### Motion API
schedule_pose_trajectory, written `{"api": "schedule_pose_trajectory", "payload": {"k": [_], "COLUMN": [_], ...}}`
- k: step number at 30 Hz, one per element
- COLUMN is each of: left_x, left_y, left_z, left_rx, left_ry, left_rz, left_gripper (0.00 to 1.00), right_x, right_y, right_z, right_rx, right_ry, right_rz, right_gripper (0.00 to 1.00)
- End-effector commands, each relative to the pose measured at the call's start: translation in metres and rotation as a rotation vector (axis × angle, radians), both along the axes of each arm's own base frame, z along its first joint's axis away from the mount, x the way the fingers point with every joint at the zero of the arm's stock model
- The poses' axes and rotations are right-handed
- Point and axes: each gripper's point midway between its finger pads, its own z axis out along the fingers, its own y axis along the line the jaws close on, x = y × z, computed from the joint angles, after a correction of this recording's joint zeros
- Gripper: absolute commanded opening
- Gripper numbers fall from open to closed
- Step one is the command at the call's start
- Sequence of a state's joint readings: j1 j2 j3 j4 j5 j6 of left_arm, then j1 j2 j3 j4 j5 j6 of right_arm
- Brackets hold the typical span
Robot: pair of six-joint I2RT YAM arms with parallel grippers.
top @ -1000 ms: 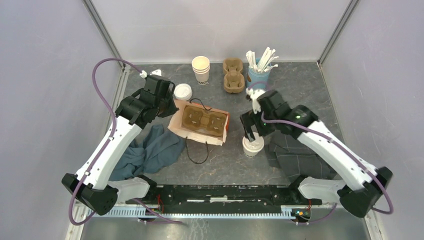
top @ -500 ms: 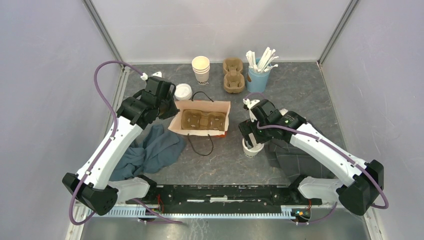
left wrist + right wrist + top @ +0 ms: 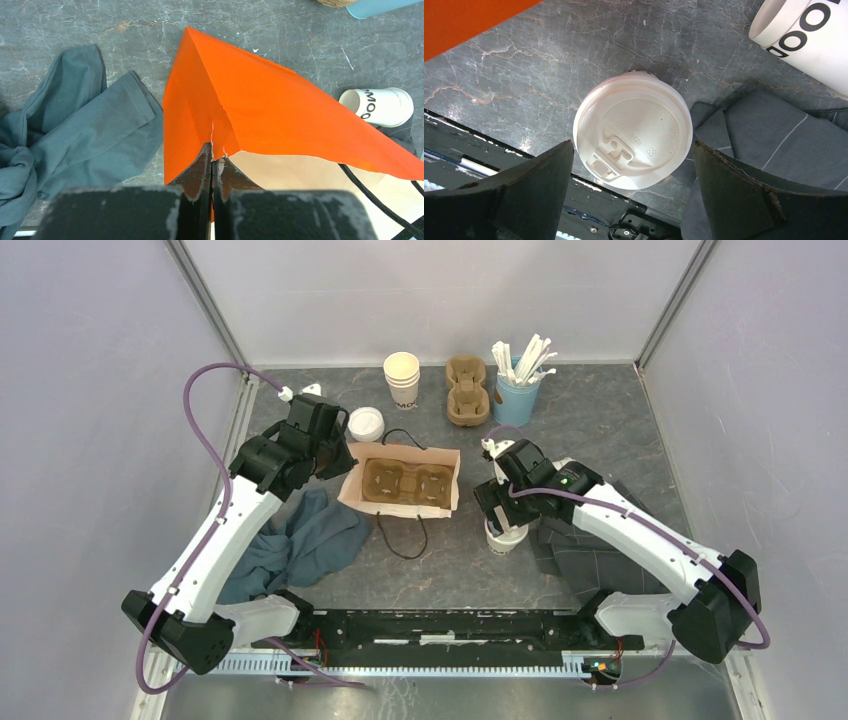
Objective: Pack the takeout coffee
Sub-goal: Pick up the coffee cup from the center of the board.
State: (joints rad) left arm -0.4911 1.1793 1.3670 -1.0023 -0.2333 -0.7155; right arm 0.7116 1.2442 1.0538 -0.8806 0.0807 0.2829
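Observation:
One takeout coffee (image 3: 633,130), a cream cup under a white sip lid, stands upright on the table (image 3: 507,538). My right gripper (image 3: 633,145) hovers open just above it, with one finger on each side of the lid and neither touching (image 3: 498,512). My left gripper (image 3: 212,148) is shut on the torn left edge of the orange paper bag (image 3: 260,100), holding it up (image 3: 335,455). The bag (image 3: 400,452) stands open with a cardboard cup carrier (image 3: 405,480) inside. A cream cup with black lettering (image 3: 809,40) lies on its side by the grey cloth; its mouth end is in view.
A white-lidded thing (image 3: 365,423) sits behind the bag. At the back are lidless cups (image 3: 401,378), spare carriers (image 3: 466,390) and a blue cup of stirrers (image 3: 516,390). Cloths lie left (image 3: 300,540) and right (image 3: 590,550). One of the bag's black handles (image 3: 405,535) trails forward; the other arches up at its back edge.
My right gripper has come down and slightly left until it straddles the lidded cup. The bag has swung squarer and more upright. My left gripper has kept its pinch.

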Motion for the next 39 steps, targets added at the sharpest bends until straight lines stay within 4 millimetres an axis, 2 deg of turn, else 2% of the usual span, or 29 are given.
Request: {"api": "schedule_pose_trajectory", "payload": {"k": [1,14,15,17,21,23,27,32,37,39], "left_x": [0.0,0.0,0.0,0.0,0.002,0.003,0.007,0.01,0.007,0.005], "left_y": [-0.001,-0.004,-0.004,-0.004,-0.005,-0.006,-0.01,-0.009,-0.01,-0.009], "left_z": [0.012,0.01,0.009,0.009,0.008,0.009,0.009,0.012,0.015,0.019], "left_rx": [-0.05,-0.055,-0.054,-0.054,-0.054,-0.062,-0.083,-0.101,-0.124,-0.141], "left_ry": [-0.031,-0.02,-0.019,-0.018,-0.027,-0.044,-0.099,-0.18,-0.243,-0.276], "left_rz": [0.032,0.026,0.026,0.025,0.02,0.011,-0.016,-0.024,-0.054,-0.055], "left_gripper": [0.02,0.02,0.02,0.02,0.02,0.02,0.02,0.02,0.02,0.02], "right_x": [0.004,0.001,0.001,0.002,0.009,0.015,0.019,0.011,-0.021,-0.036], "right_y": [0.0,0.0,-0.001,-0.002,-0.006,-0.006,-0.002,-0.005,0.027,0.048], "right_z": [-0.004,-0.014,-0.014,-0.012,0.006,0.024,0.074,0.157,0.246,0.265], "right_rx": [-0.012,-0.03,-0.033,-0.041,-0.047,-0.031,0.035,0.118,0.366,0.485], "right_ry": [-0.021,-0.009,-0.01,-0.02,-0.077,-0.135,-0.293,-0.5,-0.655,-0.644], "right_rz": [0.004,0.024,0.026,0.025,0.019,0.026,0.141,0.267,0.51,0.604], "right_gripper": [0.94,0.86,0.83,0.78,0.76,0.74,0.68,0.67,0.63,0.62]}}
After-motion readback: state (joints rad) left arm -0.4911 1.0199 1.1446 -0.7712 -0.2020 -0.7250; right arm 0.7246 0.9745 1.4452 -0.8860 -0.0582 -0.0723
